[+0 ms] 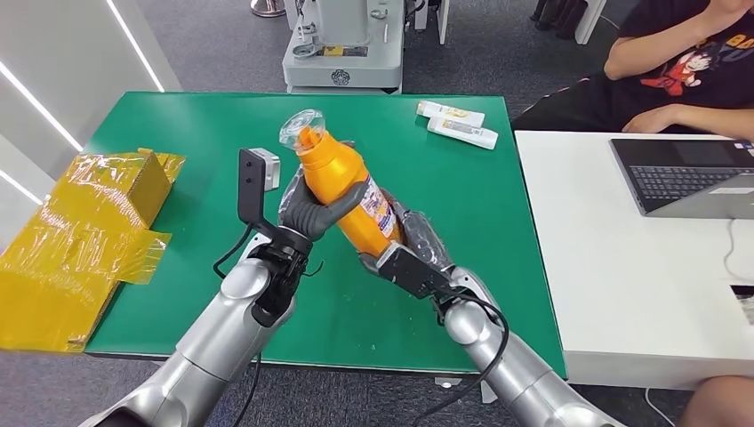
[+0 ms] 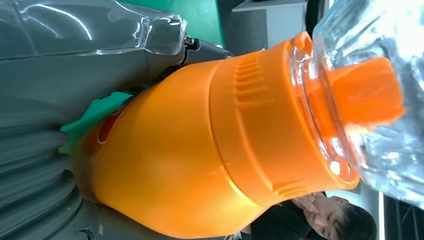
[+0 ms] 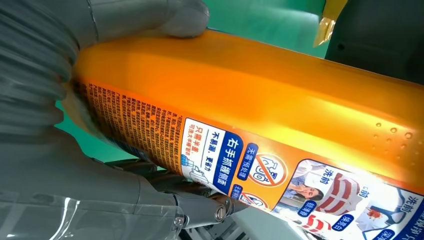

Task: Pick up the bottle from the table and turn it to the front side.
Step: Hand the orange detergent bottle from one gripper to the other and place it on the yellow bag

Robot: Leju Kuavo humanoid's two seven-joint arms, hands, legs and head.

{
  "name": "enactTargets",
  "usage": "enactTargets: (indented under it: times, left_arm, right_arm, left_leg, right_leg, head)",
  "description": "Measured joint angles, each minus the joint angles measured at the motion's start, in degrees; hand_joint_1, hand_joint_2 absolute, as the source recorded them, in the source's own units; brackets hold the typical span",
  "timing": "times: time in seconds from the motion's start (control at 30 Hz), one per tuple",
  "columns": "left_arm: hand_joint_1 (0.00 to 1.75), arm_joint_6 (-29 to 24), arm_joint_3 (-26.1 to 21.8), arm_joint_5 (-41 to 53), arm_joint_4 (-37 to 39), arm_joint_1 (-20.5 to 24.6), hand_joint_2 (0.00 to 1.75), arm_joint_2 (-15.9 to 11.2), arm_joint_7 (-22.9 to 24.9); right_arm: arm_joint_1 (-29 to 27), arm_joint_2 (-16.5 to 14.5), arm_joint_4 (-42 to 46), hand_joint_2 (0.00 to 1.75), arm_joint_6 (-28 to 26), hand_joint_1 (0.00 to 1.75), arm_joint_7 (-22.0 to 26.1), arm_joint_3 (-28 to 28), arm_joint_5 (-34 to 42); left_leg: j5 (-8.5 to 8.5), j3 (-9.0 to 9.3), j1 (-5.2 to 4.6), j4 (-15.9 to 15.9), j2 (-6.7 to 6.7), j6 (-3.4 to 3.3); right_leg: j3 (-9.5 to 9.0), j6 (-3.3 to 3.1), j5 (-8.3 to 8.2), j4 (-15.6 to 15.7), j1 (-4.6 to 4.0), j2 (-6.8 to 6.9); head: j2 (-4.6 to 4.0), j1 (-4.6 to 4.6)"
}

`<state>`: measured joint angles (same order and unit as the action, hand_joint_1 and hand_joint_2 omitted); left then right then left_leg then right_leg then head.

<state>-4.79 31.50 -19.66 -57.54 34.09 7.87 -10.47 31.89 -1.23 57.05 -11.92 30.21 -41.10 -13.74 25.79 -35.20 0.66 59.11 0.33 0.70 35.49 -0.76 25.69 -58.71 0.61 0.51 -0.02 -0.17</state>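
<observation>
Leftmost, at nine o'clock, you see yellow wrapped boxes on the green counter. Centrally, your left hand wraps the orange bottle raised above the counter, cap tilted toward eleven o'clock; your right hand clasps its base. At one o'clock lie two white tubes.

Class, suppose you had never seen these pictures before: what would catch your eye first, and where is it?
The bright orange bottle stands out first, held tilted above the middle of the green table, with the left hand around its upper body and the right hand at its lower end. Next comes the crumpled yellow wrapping at the table's left edge.
</observation>
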Motion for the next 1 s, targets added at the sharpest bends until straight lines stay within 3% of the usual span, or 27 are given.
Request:
enactTargets:
  times: [0.2,0.33,0.43,0.57,1.0]
  left_arm:
    - [1.75,0.0,0.0,-0.9,0.3,0.0,1.75,-0.2,0.0]
    - [1.75,0.0,0.0,-1.0,0.4,0.0,1.75,-0.2,0.0]
    - [1.75,0.0,0.0,-1.0,0.4,0.0,1.75,-0.2,0.0]
    - [1.75,0.0,0.0,-1.4,0.4,0.0,1.75,-0.3,0.0]
    - [1.75,-2.5,-0.1,-0.7,0.3,-0.2,1.75,-1.1,-0.8]
  right_arm:
    - [0.0,-0.1,-0.4,1.75,-0.2,1.74,0.0,-0.3,0.5]
    - [0.0,-0.1,-0.5,1.75,-0.3,1.57,0.0,-0.3,0.6]
    - [0.0,-0.1,-0.5,1.75,-0.4,1.57,0.0,-0.3,0.6]
    - [-0.1,-0.3,-0.5,1.75,-1.7,0.0,-0.5,-0.3,0.8]
    - [-5.0,0.0,7.8,1.75,-9.9,0.0,-4.2,1.6,4.0]
  left_leg:
    - [0.0,0.0,0.0,0.0,0.0,0.0]
    - [0.0,0.0,0.0,0.0,0.0,0.0]
    - [0.0,0.0,0.0,0.0,0.0,0.0]
    - [0.0,0.0,0.0,0.0,0.0,0.0]
    - [0.01,-0.02,-0.01,0.0,0.0,0.0]
  right_leg:
    - [0.0,0.0,0.0,0.0,0.0,0.0]
    - [0.0,0.0,0.0,0.0,0.0,0.0]
    - [0.0,0.0,0.0,0.0,0.0,0.0]
    - [0.0,0.0,0.0,0.0,0.0,0.0]
    - [0.0,0.0,0.0,0.0,0.0,0.01]
  head:
    - [0.0,0.01]
    - [0.0,0.02]
    - [0.0,0.02]
    - [0.0,0.02]
    - [0.0,0.01]
